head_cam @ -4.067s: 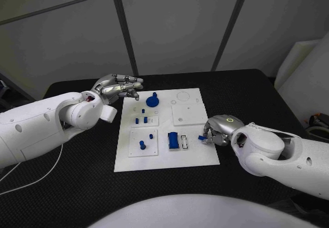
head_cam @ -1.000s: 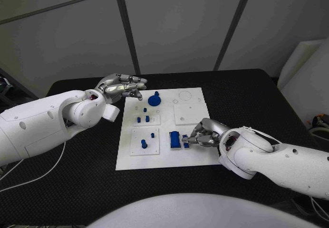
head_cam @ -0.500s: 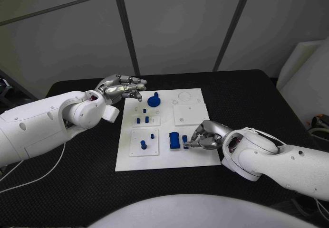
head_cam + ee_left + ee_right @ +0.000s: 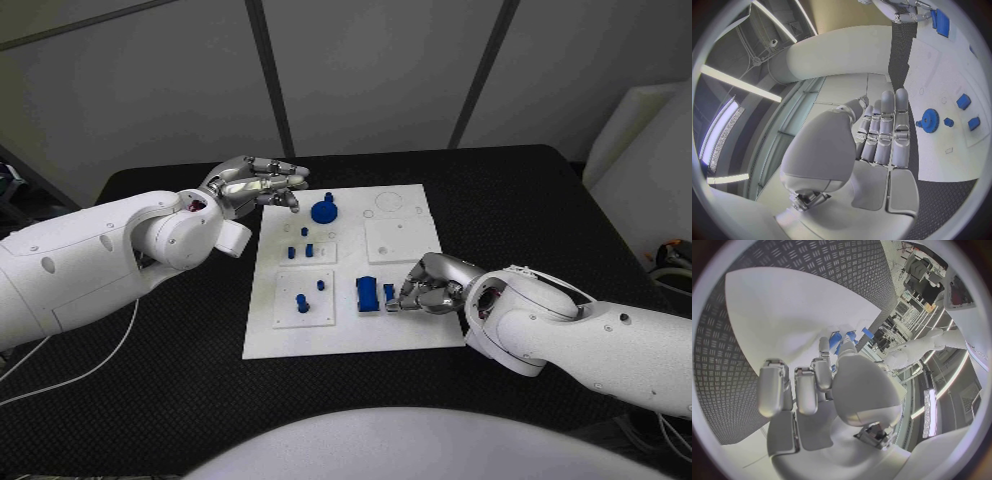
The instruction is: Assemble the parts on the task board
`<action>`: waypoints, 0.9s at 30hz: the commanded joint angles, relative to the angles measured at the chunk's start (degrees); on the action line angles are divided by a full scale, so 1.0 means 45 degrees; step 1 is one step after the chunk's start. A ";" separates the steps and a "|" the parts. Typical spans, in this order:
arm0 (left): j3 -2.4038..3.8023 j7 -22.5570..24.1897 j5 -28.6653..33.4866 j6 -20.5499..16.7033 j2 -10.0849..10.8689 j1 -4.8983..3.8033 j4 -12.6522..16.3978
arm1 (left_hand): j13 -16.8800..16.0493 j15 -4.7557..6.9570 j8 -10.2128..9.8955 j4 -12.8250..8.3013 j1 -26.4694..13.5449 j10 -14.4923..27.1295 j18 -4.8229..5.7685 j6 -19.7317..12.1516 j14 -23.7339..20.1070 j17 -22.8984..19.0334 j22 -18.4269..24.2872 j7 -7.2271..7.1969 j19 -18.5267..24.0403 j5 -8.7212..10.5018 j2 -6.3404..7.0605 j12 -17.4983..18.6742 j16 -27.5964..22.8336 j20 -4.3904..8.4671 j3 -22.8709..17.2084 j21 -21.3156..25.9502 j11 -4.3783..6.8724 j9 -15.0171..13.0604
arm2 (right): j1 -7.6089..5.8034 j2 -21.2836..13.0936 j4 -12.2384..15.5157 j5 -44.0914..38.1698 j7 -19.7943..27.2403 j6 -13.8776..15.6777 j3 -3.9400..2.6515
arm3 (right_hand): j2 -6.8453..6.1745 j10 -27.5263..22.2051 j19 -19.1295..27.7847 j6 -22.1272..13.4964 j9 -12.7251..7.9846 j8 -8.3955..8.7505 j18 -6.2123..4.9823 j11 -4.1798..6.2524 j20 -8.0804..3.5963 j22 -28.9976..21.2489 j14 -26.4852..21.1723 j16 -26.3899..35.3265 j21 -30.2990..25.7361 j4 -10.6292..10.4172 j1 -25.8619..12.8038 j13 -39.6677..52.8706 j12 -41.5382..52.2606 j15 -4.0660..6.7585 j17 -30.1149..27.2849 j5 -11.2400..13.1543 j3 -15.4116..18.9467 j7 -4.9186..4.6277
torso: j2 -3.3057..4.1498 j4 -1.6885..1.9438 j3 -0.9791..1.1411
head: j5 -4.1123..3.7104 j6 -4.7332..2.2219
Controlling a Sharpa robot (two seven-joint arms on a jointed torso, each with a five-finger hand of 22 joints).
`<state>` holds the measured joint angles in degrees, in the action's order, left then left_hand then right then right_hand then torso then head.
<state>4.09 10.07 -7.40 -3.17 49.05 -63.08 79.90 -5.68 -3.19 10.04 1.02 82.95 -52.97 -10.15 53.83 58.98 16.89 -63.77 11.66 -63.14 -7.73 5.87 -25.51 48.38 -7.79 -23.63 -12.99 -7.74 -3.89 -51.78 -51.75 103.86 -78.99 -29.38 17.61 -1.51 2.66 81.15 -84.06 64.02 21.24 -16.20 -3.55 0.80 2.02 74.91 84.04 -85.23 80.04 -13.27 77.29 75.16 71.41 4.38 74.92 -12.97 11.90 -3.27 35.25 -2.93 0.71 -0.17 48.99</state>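
The small blue plastic part (image 4: 388,296), light, stiff and probably slippery, is standing beside the blue block (image 4: 366,295) on the white task board (image 4: 418,330); I am pinching its sides with my right hand (image 4: 421,284), my left hand (image 4: 260,184) hovering loosely curled, empty.

left hand (image 4: 260,184): raised, fingers curled, nothing held | right hand (image 4: 427,284): lowered (fingers bent, contents unclear)

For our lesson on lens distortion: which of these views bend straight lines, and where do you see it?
Head view: the task board keeps straight edges. Left wrist view: fisheye, the board's edge curves past the left hand. Right wrist view: fisheye too, the board bulges like a dome behind the right hand.
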 commanded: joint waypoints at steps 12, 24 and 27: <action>0.0004 0.0004 -0.0039 0.0161 -0.0011 -0.0019 -0.0005 | 0.0011 0.0033 0.0041 -0.0073 -0.0034 0.0081 -0.0016 -0.0094 -0.0086 -0.0011 0.0019 -0.0012 0.0095 -0.0045 -0.0084 -0.0066 -0.0023 -0.0036 -0.0016 -0.0077 0.0006 0.0020 | -0.0012 0.0179 -0.0307 -0.0339 0.0007 -0.0359 -0.0001 | 0.0176 0.0060 -0.0036 -0.0096 0.0098 -0.0119 0.0119 0.0121 -0.0118 0.0600 0.0986 -0.0021 0.0002 0.0386 0.0721 0.0241 0.0007 0.0121 0.1640 0.0187 -0.0073 0.0097 | -0.0017 -0.0014 0.0002 | 0.0053 0.0102; -0.0006 0.0024 -0.0039 0.0145 0.0013 0.0011 -0.0055 | 0.0023 0.0021 0.0045 -0.0065 -0.0068 0.0095 -0.0010 -0.0107 -0.0109 -0.0034 0.0023 -0.0007 0.0122 -0.0039 -0.0085 -0.0074 -0.0026 -0.0046 -0.0014 -0.0074 -0.0002 0.0019 | -0.0014 -0.0245 0.0084 0.0534 0.1553 0.1333 -0.0003 | 0.0012 -0.0211 0.0234 -0.0562 0.0119 0.0050 0.0004 -0.0068 -0.0028 0.0089 0.0863 0.0336 -0.0446 -0.0204 0.0045 -0.0035 -0.0415 -0.0013 0.1107 -0.0390 0.0538 -0.0137 | -0.0083 -0.0030 0.0006 | 0.0035 -0.0024; -0.0021 0.0111 -0.0039 0.0092 0.0028 0.0052 -0.0089 | 0.0036 -0.0005 0.0053 0.0010 -0.0200 0.0113 0.0000 -0.0120 -0.0116 -0.0057 0.0046 -0.0005 0.0152 -0.0028 -0.0074 -0.0089 -0.0013 -0.0072 0.0037 -0.0059 -0.0012 0.0018 | -0.0021 -0.0492 0.0134 0.1573 0.2674 0.1741 -0.0007 | -0.0058 -0.0398 0.0435 -0.0828 0.0107 0.0161 -0.0087 -0.0156 0.0026 -0.0299 0.0790 0.0553 -0.0786 -0.0286 0.0033 -0.0214 -0.0677 -0.0079 0.0799 -0.0418 0.0665 -0.0242 | -0.0170 -0.0086 0.0018 | 0.0019 -0.0067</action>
<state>3.97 10.01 -7.43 -3.09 49.15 -62.82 79.53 -5.57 -3.19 10.04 1.02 82.54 -52.97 -10.16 53.83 58.98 16.67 -63.59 11.66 -62.82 -7.73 5.46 -25.56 48.38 -8.12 -23.63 -12.99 -7.75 -3.89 -51.78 -53.72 104.25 -77.34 -24.37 21.05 -1.51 3.33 79.87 -82.45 60.69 21.74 -15.70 -3.56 0.20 2.13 74.00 84.03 -82.98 76.89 -14.58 77.90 74.39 68.77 4.62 74.91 -14.54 14.63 -4.31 34.83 -3.13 0.75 -0.05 48.83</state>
